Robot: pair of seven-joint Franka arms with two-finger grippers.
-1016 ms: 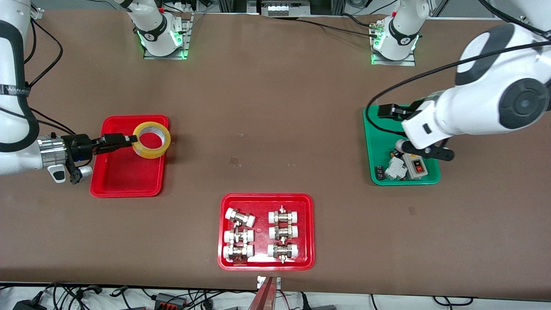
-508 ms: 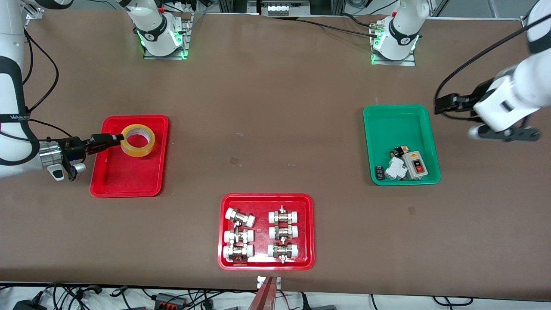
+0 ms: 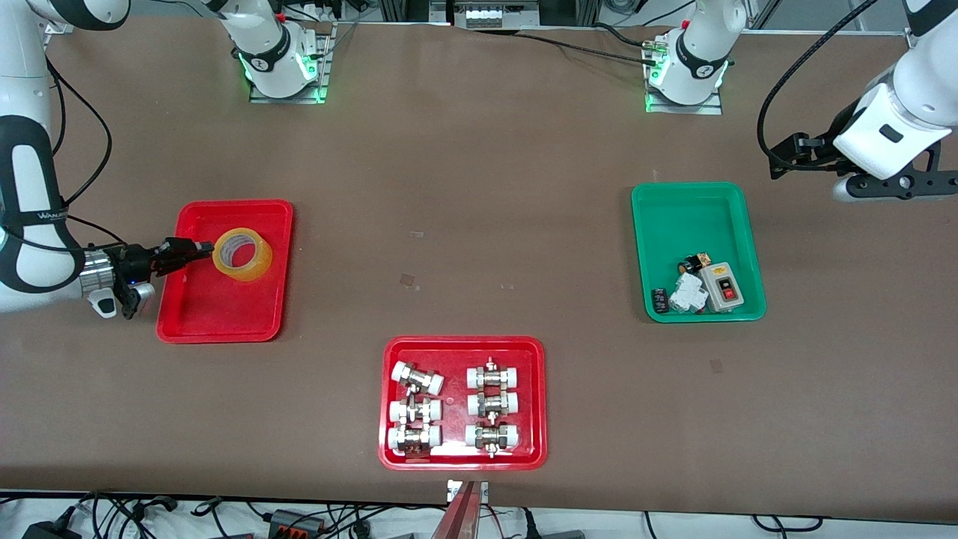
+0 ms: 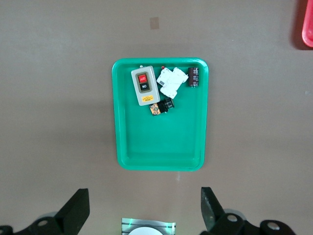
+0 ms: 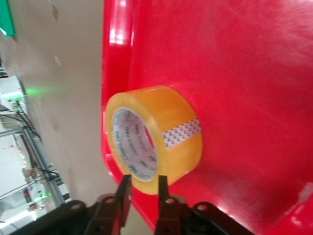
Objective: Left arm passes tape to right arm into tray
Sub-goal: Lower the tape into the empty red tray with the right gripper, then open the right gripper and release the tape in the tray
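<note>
over the plain red tray (image 3: 224,314), the right gripper (image 3: 202,248) has its long black fingers (image 5: 161,193) a little apart at the outer edge of the tape (image 3: 242,255), both outside the pale core. the yellow roll is in the half of the tray farther from the front camera, its open face turned up; whether its lower edge touches the tray floor i cannot tell. the left gripper (image 4: 144,210) waits with fingers spread wide and empty, beside the green tray (image 3: 658,217) toward the left arm's end of the table.
</note>
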